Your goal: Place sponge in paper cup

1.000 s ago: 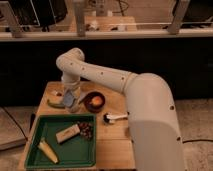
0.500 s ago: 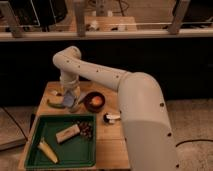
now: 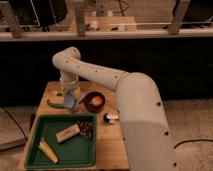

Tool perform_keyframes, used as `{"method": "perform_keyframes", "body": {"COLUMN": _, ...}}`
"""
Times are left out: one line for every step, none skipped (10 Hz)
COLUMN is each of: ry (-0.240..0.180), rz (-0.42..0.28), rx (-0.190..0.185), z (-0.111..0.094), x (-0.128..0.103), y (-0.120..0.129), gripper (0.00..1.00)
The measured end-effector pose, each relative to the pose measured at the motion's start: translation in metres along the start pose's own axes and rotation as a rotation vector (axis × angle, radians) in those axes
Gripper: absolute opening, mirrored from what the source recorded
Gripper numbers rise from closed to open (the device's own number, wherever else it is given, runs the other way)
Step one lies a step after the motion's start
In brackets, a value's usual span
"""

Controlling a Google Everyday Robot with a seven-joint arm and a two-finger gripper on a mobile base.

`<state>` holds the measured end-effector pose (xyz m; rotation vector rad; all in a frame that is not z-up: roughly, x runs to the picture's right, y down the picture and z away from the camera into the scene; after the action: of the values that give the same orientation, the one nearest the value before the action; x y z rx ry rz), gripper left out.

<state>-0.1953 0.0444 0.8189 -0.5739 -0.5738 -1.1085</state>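
The gripper (image 3: 70,98) points down over the far left part of the table (image 3: 106,143), left of frame centre. Whether it is spread or clamped cannot be told. A light-blue patch at its tip is the sponge (image 3: 70,95). Just left of it a small pale shape looks like the paper cup (image 3: 57,93), though that is unsure. A green strip (image 3: 56,104) lies below-left. To the right sits a brown bowl (image 3: 95,101) with orange inside. In the lower left, a green tray (image 3: 75,151) holds a tan block (image 3: 67,133) and a yellow piece (image 3: 48,150).
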Motion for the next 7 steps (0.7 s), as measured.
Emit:
{"method": "perform_keyframes", "body": {"ry": -0.005, "rz": -0.008, "rx": -0.004, "z": 0.0016, "x": -0.0007, "y": -0.0007, "gripper": 0.0}}
{"method": "perform_keyframes", "body": {"ry": -0.009, "rz": -0.011, "rx": -0.003, "z": 0.0021, "x": -0.0011, "y": -0.0017, "gripper": 0.0}}
{"method": "perform_keyframes", "body": {"ry": -0.013, "rz": -0.015, "rx": -0.002, "z": 0.0027, "x": -0.0013, "y": -0.0026, "gripper": 0.01}}
{"method": "perform_keyframes", "body": {"ry": -0.017, "rz": -0.016, "rx": -0.001, "z": 0.0027, "x": -0.0016, "y": -0.0033, "gripper": 0.08}}
{"method": "perform_keyframes", "body": {"ry": -0.022, "rz": -0.016, "rx": -0.001, "z": 0.0031, "x": -0.0023, "y": -0.0036, "gripper": 0.18}}
{"method": "perform_keyframes", "body": {"ry": -0.026, "rz": -0.017, "rx": -0.001, "z": 0.0032, "x": -0.003, "y": -0.0039, "gripper": 0.28}}
{"method": "perform_keyframes", "body": {"ry": -0.03, "rz": -0.017, "rx": -0.001, "z": 0.0035, "x": -0.0039, "y": -0.004, "gripper": 0.39}}
